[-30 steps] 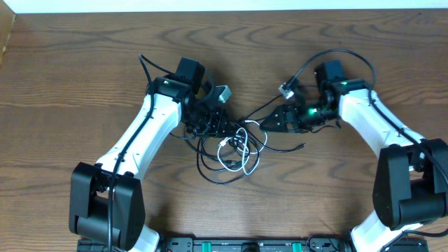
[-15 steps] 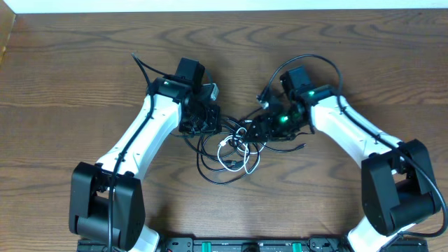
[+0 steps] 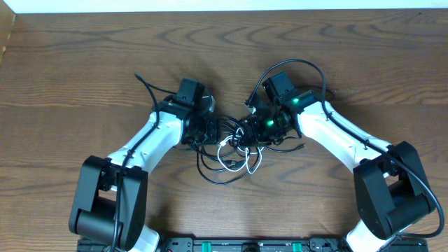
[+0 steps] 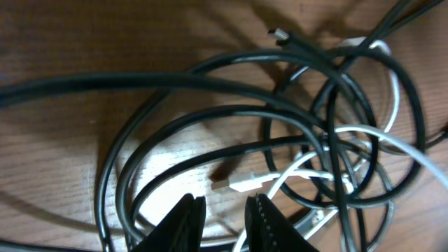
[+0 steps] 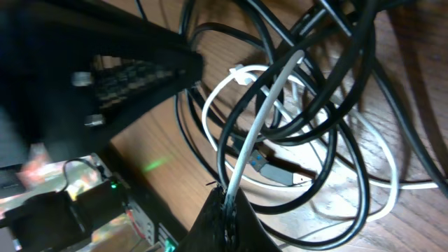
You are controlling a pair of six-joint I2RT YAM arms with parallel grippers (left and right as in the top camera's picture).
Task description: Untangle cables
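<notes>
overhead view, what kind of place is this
Probably a robot lab bench: a bare brown wood-grain table, two white-and-black robot arms, and a tangle of thin black and white cables between them.

A tangle of black and white cables [image 3: 231, 150] is seen at the centre of the frame on a brown wooden table [image 3: 70, 63]. The left gripper [image 3: 210, 129] is set at the tangle's left edge, the right gripper [image 3: 250, 131] at its upper right. Jaw positions cannot be made out. Loops are spread toward the lower centre.
</notes>
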